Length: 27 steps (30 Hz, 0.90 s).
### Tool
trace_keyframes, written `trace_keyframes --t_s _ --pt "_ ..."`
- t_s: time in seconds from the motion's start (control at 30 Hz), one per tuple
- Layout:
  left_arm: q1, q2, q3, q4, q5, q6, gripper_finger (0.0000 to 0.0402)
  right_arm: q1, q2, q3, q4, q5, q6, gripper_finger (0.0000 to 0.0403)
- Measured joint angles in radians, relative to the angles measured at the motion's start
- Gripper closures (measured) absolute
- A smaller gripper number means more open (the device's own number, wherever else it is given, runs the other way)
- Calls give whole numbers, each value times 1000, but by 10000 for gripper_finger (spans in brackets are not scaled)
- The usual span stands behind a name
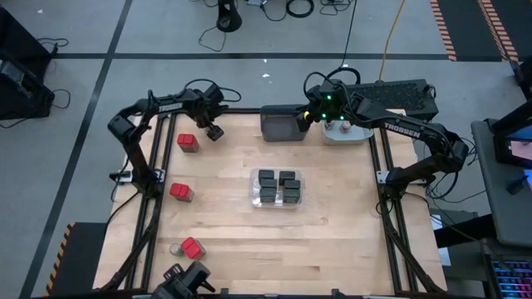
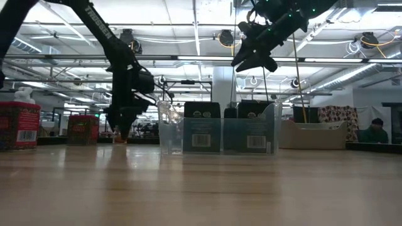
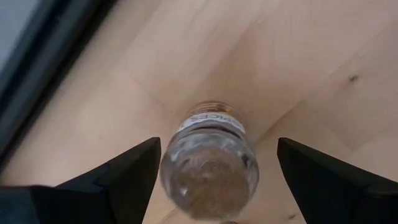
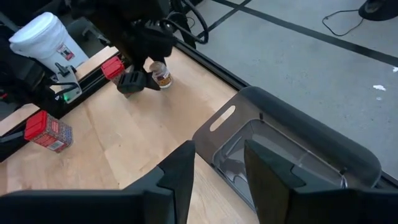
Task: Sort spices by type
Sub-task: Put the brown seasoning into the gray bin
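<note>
1. Hovering near the table's far left edge, the left gripper is straddling a small round jar with fingers spread wide, not touching it.
2. Lying along the left side are three red-topped boxes, with open wood between them and the centre.
3. Sitting mid-table, the clear bin is holding four dark boxes.
4. Hanging over the dark grey bin at the far edge, the right gripper is showing a narrow gap, gripping nothing.

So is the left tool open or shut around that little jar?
Open. In the left wrist view both fingers stand well clear of the small spice jar, with bare table showing on either side.
</note>
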Motion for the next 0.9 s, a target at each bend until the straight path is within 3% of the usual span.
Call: trace_keyframes --t_s 0.4,0.9 --pt "1 53 0 -13 34 -7 84 0 0 0 -4 0 0 281" --pt "1 52 0 -4 53 -7 203 0 0 0 -19 -2 36 281"
